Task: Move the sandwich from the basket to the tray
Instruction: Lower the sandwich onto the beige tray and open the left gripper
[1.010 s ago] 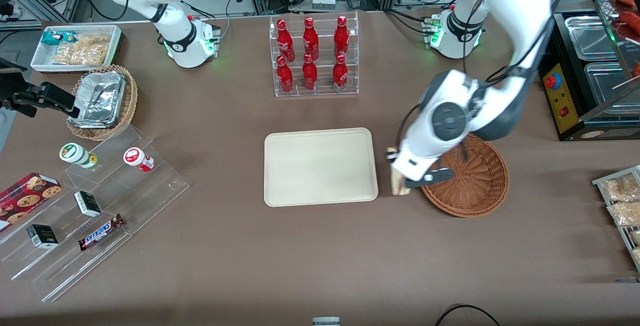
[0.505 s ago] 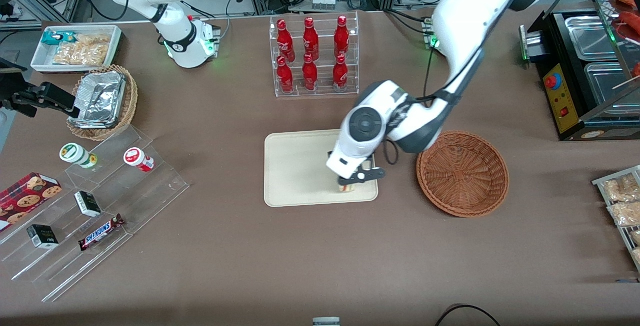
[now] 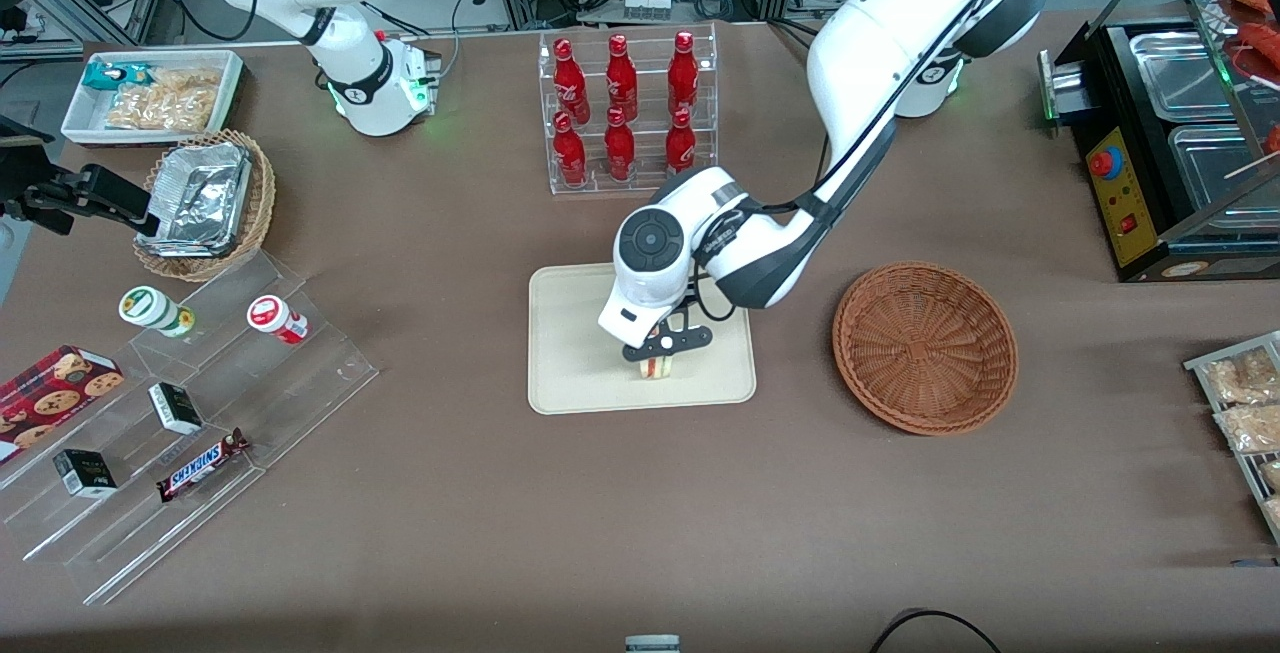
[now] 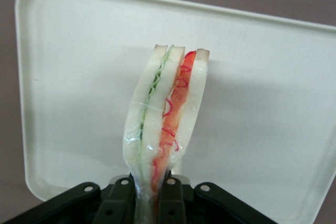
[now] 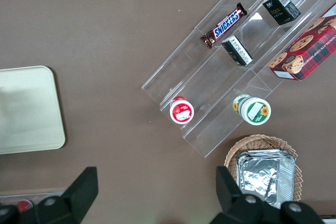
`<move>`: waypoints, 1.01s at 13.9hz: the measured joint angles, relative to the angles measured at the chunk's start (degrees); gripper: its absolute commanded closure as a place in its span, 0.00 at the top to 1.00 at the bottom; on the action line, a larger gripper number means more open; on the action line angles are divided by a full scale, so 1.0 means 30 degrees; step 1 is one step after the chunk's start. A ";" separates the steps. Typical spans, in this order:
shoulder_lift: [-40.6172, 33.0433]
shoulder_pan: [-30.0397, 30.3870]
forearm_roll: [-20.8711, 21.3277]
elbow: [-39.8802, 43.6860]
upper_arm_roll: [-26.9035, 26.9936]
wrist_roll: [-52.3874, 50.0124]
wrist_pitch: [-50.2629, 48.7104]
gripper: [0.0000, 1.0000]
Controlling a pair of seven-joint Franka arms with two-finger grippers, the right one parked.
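Left wrist view, tool (image 4: 149,195) clamped on sandwich (image 4: 165,124), above tray (image 4: 273,103)

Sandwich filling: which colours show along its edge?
Red and green between pale bread on the sandwich; clearest in the left wrist view.

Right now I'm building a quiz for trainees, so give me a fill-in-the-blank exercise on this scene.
1. The gripper is shut on the ____.
2. The sandwich hangs over the cream ____.
3. The wicker basket now holds ____.
4. Six red ____ stand in the clear rack.

Missing words: sandwich; tray; nothing; bottles
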 measured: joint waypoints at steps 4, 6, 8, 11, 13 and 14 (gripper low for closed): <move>0.0552 -0.0410 0.0010 0.0274 -0.0001 -0.0641 0.0033 1.00; 0.0562 -0.0409 0.0012 0.0278 0.0016 -0.0684 0.0293 1.00; 0.0562 -0.0369 0.0012 0.0363 0.0048 -0.0743 0.0543 1.00; 0.0262 -0.0309 0.0064 0.0941 0.0053 -0.0747 0.0559 1.00; -0.0510 -0.0110 0.0128 0.1127 0.0095 -0.0747 -0.0081 1.00; -0.1043 0.0157 0.0131 0.1142 0.0102 -0.0747 -0.0567 1.00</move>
